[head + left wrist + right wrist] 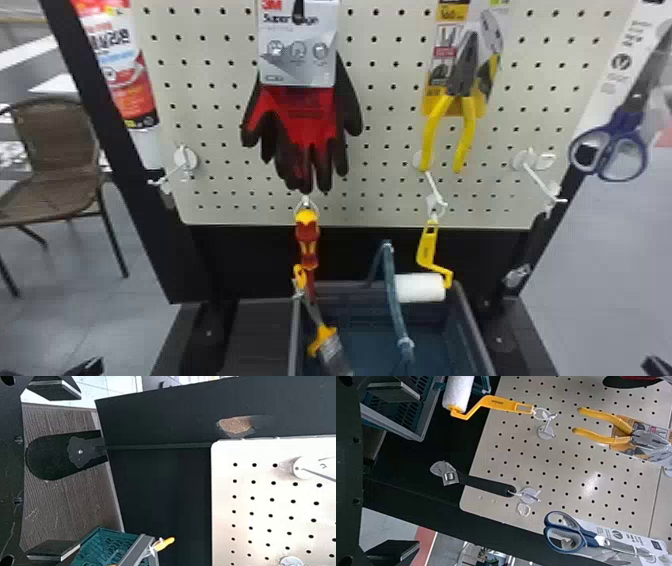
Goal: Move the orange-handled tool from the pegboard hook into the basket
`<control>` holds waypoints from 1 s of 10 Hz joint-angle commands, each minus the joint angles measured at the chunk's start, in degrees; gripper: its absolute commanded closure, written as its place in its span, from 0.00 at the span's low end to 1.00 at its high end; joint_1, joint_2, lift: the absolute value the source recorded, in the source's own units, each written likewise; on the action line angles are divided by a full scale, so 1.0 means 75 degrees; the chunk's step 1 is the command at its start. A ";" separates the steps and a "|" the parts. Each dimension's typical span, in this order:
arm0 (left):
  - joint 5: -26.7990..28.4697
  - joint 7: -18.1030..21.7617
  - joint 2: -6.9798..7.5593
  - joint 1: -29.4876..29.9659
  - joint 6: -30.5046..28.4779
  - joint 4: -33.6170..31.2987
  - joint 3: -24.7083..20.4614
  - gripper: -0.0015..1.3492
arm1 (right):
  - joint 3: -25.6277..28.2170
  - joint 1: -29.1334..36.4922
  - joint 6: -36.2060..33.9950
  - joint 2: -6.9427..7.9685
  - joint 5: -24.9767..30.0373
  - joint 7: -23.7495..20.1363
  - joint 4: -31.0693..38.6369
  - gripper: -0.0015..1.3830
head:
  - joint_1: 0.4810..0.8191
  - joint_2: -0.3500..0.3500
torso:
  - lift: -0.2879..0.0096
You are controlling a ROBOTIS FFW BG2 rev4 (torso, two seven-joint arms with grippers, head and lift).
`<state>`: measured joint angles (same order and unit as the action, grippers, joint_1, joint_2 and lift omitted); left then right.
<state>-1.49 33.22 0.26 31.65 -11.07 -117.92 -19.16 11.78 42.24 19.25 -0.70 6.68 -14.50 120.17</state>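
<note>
At the bottom left edge, the left gripper is partly in the head view, and the right gripper is at the bottom right edge. The left wrist view has the left gripper open and empty; the right gripper is likewise open and empty. A brush with an orange handle leans at the left side of the basket, its tip above the rim. A yellow-orange-handled paint roller hangs from a pegboard hook, its white sleeve over the basket's back part.
The blue basket handle stands up beside the roller sleeve. A red-and-yellow screwdriver hangs below the gloves. Pliers, scissors and an adjustable wrench also hang on the board. A chair stands left.
</note>
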 commanded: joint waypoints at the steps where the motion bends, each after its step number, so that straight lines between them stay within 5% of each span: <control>1: 0.0000 0.0000 -0.0055 0.0000 0.0000 0.0000 0.0000 0.00 | 0.0000 0.0000 0.0000 0.0101 0.0000 0.0000 0.0000 0.00 | 0.20 0.50 | 0.63; 10: 0.0000 0.0000 -0.0055 0.0000 0.0000 0.0000 0.0000 0.00 | 0.0000 0.0000 0.0000 0.0101 0.0000 0.0000 0.0000 0.00 | 0.20 0.50 | 0.63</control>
<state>-1.49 33.22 0.26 31.65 -11.07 -117.92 -19.16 11.78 42.24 19.25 -0.70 6.68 -14.50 120.17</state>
